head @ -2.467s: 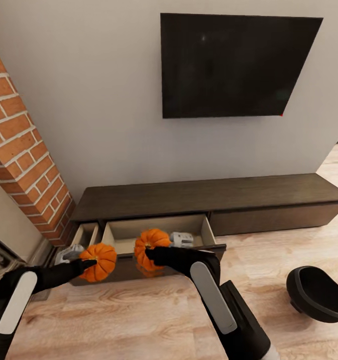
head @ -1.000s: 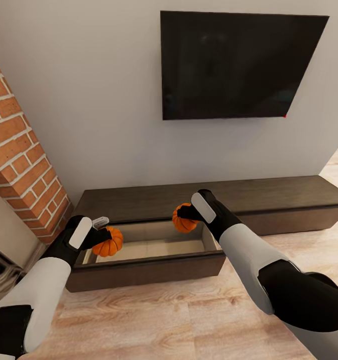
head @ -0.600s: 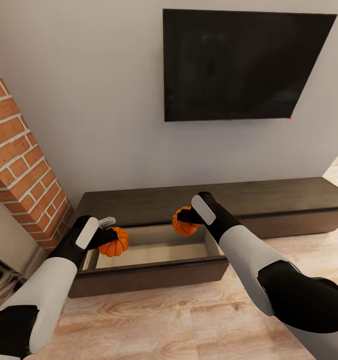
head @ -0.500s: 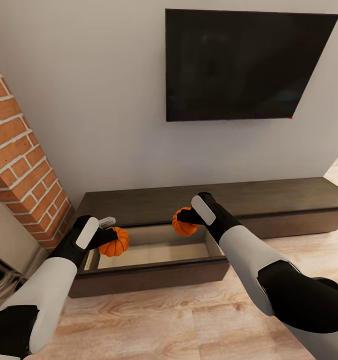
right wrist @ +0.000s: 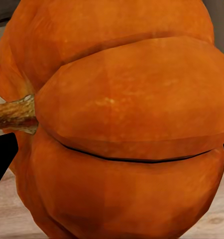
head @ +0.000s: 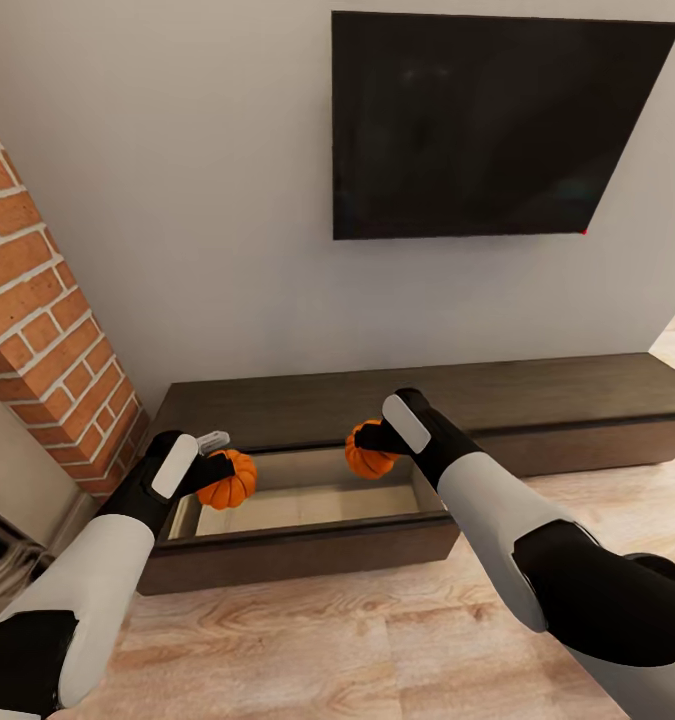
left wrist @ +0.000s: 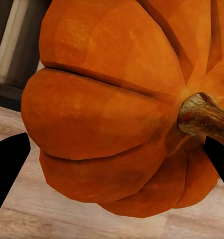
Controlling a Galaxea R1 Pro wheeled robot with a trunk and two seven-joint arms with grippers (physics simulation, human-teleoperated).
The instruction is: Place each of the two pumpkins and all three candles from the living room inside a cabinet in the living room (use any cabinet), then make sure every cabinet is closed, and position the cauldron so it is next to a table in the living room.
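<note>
Each of my grippers carries an orange pumpkin over the open drawer (head: 307,505) of the long dark cabinet (head: 537,385). My left gripper (head: 217,472) is shut on one pumpkin (head: 227,480) above the drawer's left end; up close that pumpkin (left wrist: 122,114) shows its brown stem. My right gripper (head: 369,440) is shut on the other pumpkin (head: 371,452) above the drawer's back right corner, and this pumpkin (right wrist: 122,124) looms large in the right wrist view. The drawer's pale inside shows no contents. Candles are out of view; the cauldron shows partly behind my right arm.
A black TV (head: 487,125) hangs on the grey wall above the cabinet. A red brick column (head: 37,320) stands at the left, beside the cabinet's end. Light wooden floor (head: 327,640) lies in front of the drawer.
Both arms rose from low in front of the drawer to above it, carrying the pumpkins. Over the last second the left pumpkin edged right; the camera also shifted slightly.
</note>
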